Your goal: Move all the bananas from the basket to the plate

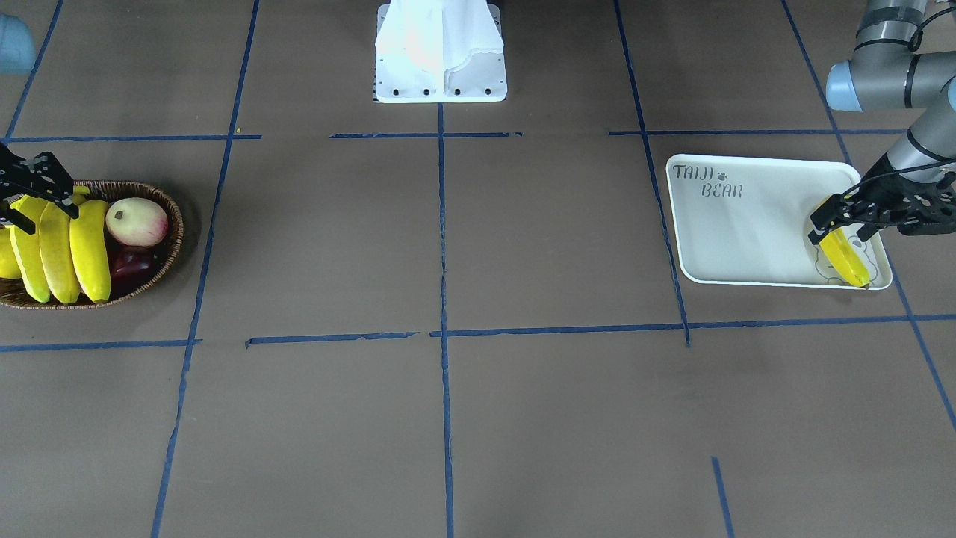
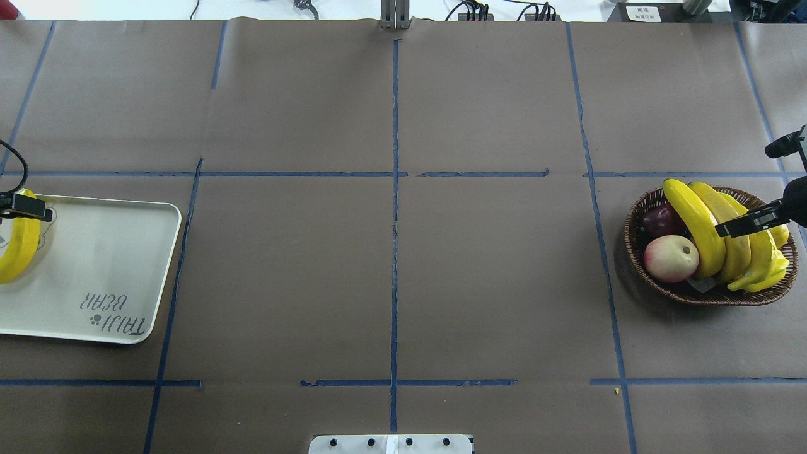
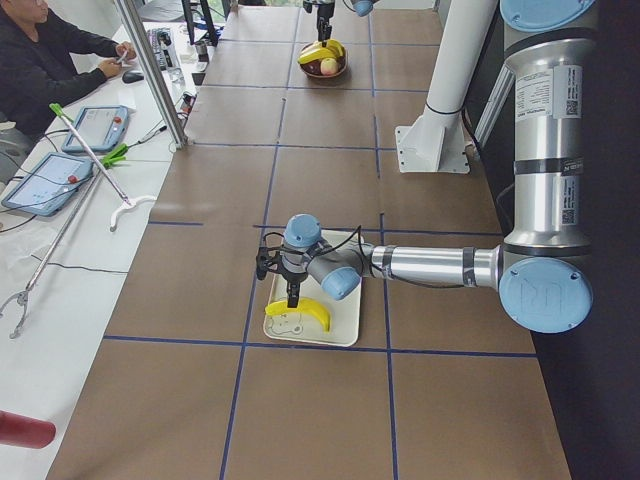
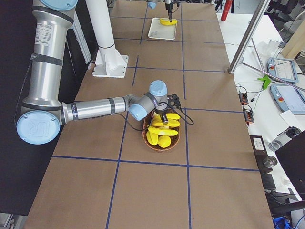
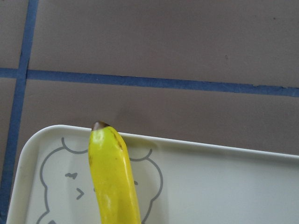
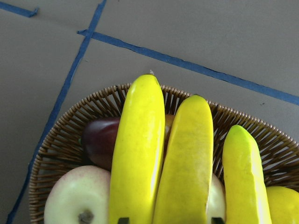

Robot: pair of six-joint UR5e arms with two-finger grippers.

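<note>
One banana [image 1: 848, 260] lies on the white plate [image 1: 747, 239] over the bear drawing; it also shows in the left wrist view [image 5: 114, 177]. My left gripper [image 1: 825, 220] is open just above that banana's middle. Three bananas [image 1: 60, 250] lie side by side in the wicker basket [image 1: 168, 246]. My right gripper [image 1: 45, 202] hovers low over them, open. In the right wrist view its fingertips [image 6: 215, 219] stand either side of the middle banana [image 6: 184, 163].
The basket also holds a pale red-blushed apple [image 1: 137, 221], a dark red fruit [image 1: 131, 263] and a plump yellow fruit [image 2: 780, 234] at its far side. The white robot base [image 1: 441, 52] stands at the table's middle edge.
</note>
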